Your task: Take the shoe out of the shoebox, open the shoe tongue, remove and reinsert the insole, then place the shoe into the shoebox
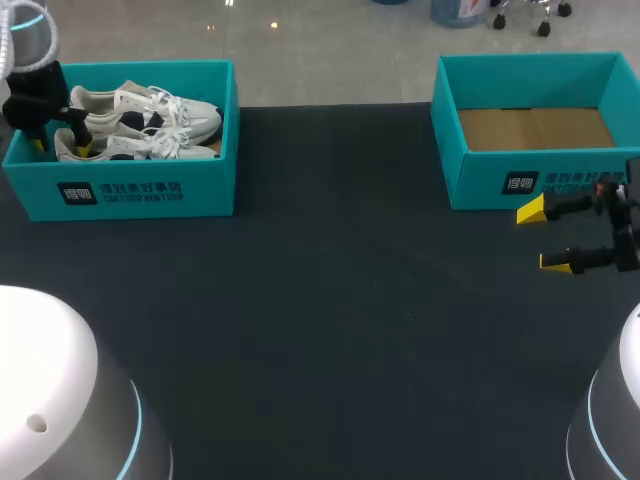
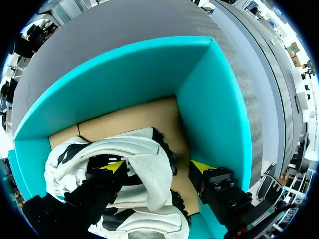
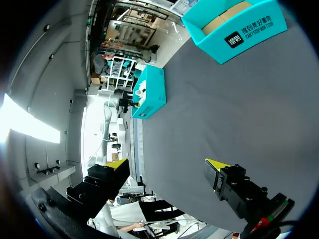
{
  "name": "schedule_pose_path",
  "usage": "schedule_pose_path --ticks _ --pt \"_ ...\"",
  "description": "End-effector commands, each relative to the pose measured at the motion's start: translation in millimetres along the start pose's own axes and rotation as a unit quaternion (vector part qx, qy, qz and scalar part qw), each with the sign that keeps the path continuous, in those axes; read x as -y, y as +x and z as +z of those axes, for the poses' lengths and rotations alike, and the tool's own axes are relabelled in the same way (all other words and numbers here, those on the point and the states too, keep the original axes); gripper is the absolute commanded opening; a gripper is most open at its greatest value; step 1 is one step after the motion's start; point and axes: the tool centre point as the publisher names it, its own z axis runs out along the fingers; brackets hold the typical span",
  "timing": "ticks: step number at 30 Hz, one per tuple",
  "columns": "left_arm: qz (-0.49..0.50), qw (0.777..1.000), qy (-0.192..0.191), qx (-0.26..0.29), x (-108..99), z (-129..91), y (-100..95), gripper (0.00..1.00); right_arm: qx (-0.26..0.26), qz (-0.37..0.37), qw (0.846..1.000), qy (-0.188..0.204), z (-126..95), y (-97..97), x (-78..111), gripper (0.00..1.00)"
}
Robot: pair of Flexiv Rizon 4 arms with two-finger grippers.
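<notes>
The left pincer stands spread inside the teal shoebox. One yellow tip sits down in the opening of a white shoe, the other outside its heel, near the box wall. The shoe is white with dark patches and lies beside a second shoe. Black print marks the box front. The right pincer, also spread, hovers over the dark counter just before a second teal box, which carries similar print.

The teal cardboard shoebox's wall hides the white sneakers' soles. One yellow tip of the left jaws is half buried in a sneaker's collar. The black right arm is cut off.
</notes>
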Motion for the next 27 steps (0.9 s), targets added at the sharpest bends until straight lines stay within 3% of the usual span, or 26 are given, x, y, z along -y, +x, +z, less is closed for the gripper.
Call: schedule_pose_path --ticks 1,6,7,16,20,27 --pt "-0.002 1.0 0.005 0.001 -4.3 9.3 1.0 0.8 0.002 0.001 1.0 -0.001 0.3 0.2 1.4 1.0" --pt "-0.005 1.0 0.007 0.003 0.5 18.3 -3.0 0.72 0.002 0.001 1.0 -0.001 0.3 0.2 1.4 1.0" --pt "-0.007 1.0 0.009 0.005 1.6 19.8 -3.5 0.65 0.002 0.001 1.0 -0.001 0.3 0.2 1.4 1.0" --pt "-0.014 1.0 0.011 0.007 4.2 24.9 -1.8 0.42 0.002 0.001 1.0 -0.001 0.3 0.2 1.4 1.0" --pt "-0.013 1.0 0.013 0.003 4.0 23.3 0.5 0.15 0.002 0.001 1.0 -0.001 0.3 0.2 1.4 1.0" --pt "-0.01 1.0 0.008 -0.01 5.4 11.0 9.4 0.04 0.002 0.001 1.0 -0.001 0.3 0.2 1.4 1.0"
